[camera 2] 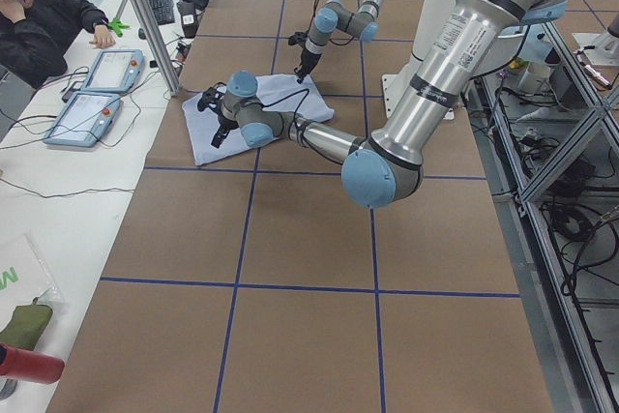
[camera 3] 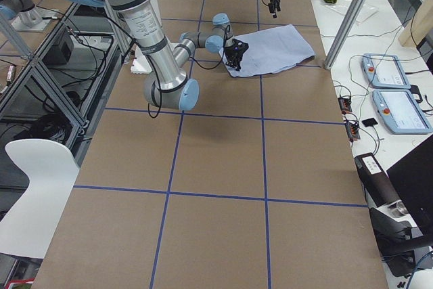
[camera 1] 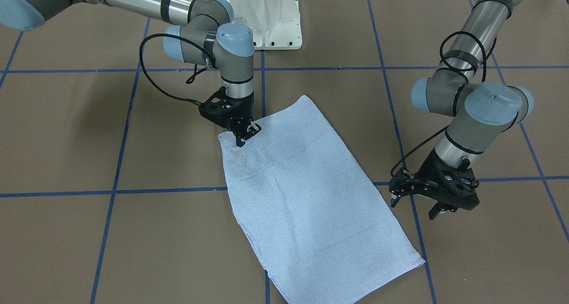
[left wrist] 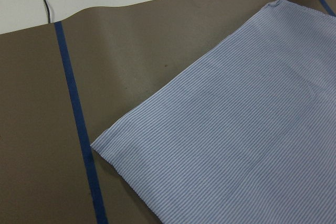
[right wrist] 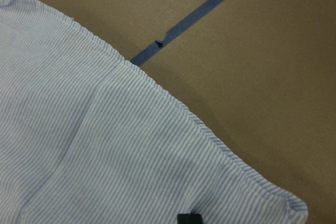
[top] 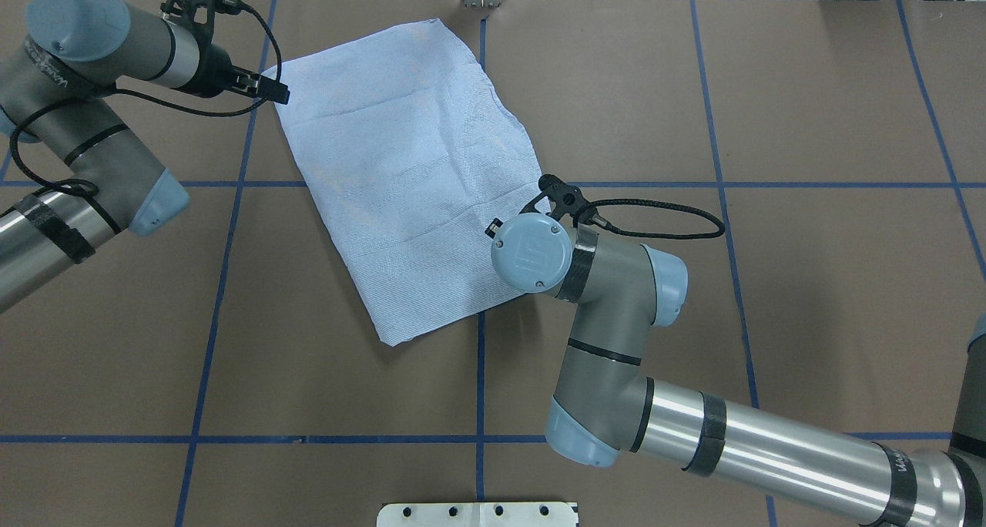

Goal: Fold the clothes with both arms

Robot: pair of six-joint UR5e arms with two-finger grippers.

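- Under the right gripper (camera 1: 246, 134) lies one corner of the cloth (camera 1: 306, 193), on the short end nearest to the robot. From this gripper the cloth stretches away as a long flat rectangle on the brown table (camera 1: 133, 130).
- The tips of this gripper stand on the cloth or just above it. I cannot tell whether they are pressed together or pinch the cloth. The corner is not lifted.
- The left gripper (camera 1: 413, 207) hangs just beside the opposite, far corner, off the cloth. Its fingers are spread and hold nothing.
- The two grippers are therefore at diagonal corners, with the whole cloth between them.
- My judgement: the cloth is spread out flat, not yet folded, and the step in hand is to take hold for the first fold, end over end.
- To do it well, both grippers should take corners of the same short end, so one arm must first go along the edge beside it.
- Each gripper should come down with one finger on each side of the edge and pinch the cloth.
- Both should then lift at equal height and carry the end over together, so that no corner slips.
- The cloth lies oblique to the blue tape lines (camera 1: 169, 190), so it is better to line up the fold with the cloth's own edges.
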